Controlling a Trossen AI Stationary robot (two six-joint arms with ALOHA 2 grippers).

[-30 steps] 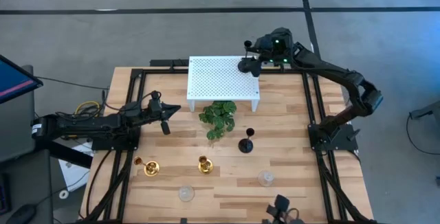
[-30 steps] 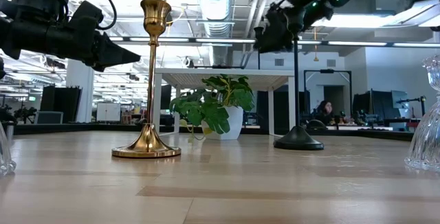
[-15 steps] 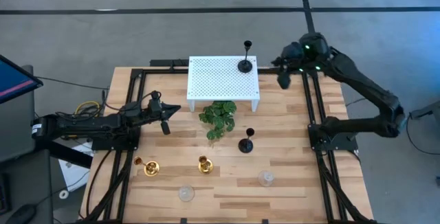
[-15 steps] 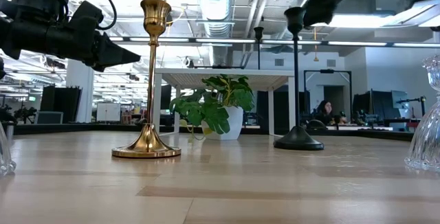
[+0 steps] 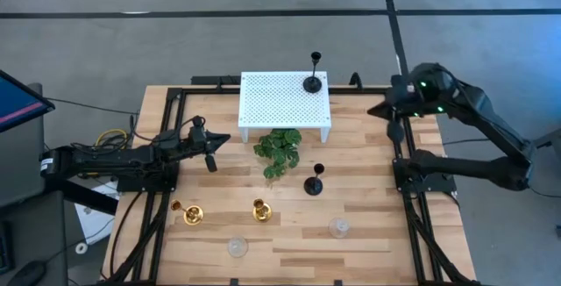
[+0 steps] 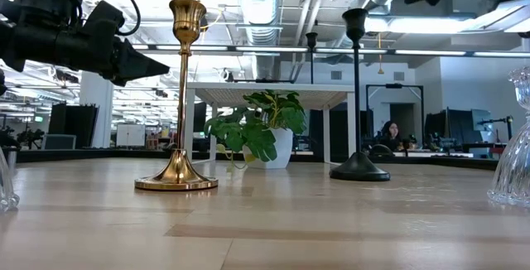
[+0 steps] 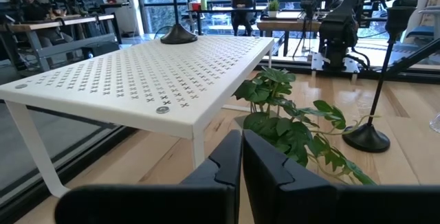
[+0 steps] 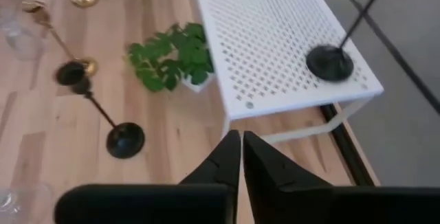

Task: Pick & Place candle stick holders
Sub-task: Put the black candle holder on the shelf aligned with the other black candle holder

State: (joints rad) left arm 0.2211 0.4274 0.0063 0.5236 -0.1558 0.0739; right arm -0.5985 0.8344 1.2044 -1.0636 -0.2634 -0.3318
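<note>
Right gripper (image 5: 379, 110) hung empty, jaws pinched shut, beside the white stand (image 5: 279, 102). Tall black holder (image 5: 313, 184) looked tippy; a sideways bump could topple it. Left gripper (image 5: 224, 138) was also closed, empty.

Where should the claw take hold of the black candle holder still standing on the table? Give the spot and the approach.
Grip the thin stem of the black candle holder, midway between its cup and its round base, coming in level from the right, the open side. It stands upright, and the plant crowds its left. The right claw is nearest.
</note>
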